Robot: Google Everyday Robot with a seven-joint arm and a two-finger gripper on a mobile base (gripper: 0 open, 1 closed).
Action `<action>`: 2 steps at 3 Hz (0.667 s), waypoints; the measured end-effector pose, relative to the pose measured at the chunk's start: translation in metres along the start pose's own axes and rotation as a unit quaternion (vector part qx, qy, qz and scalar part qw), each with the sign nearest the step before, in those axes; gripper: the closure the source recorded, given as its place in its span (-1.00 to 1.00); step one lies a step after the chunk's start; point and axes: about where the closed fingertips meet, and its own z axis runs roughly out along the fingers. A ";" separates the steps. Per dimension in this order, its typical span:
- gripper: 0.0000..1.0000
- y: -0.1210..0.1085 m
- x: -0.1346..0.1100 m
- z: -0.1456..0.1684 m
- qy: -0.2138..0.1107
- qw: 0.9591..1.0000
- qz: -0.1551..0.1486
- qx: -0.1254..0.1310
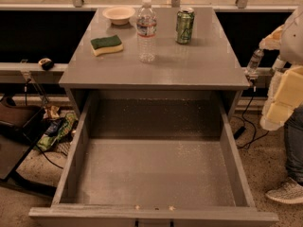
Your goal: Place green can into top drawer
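Grey top drawer (156, 174) stands pulled out to receive the green can (185, 26), upright at the back right of the table (199, 65) near a water bottle (146, 30), while the end effector (253, 66) hangs off the right edge, fully open.

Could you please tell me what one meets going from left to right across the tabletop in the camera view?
Sponge → bowl → water bottle → green can → gripper, just off the right edge of the table.
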 end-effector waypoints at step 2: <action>-1.00 -0.012 0.012 0.007 -0.014 0.999 0.024 0.027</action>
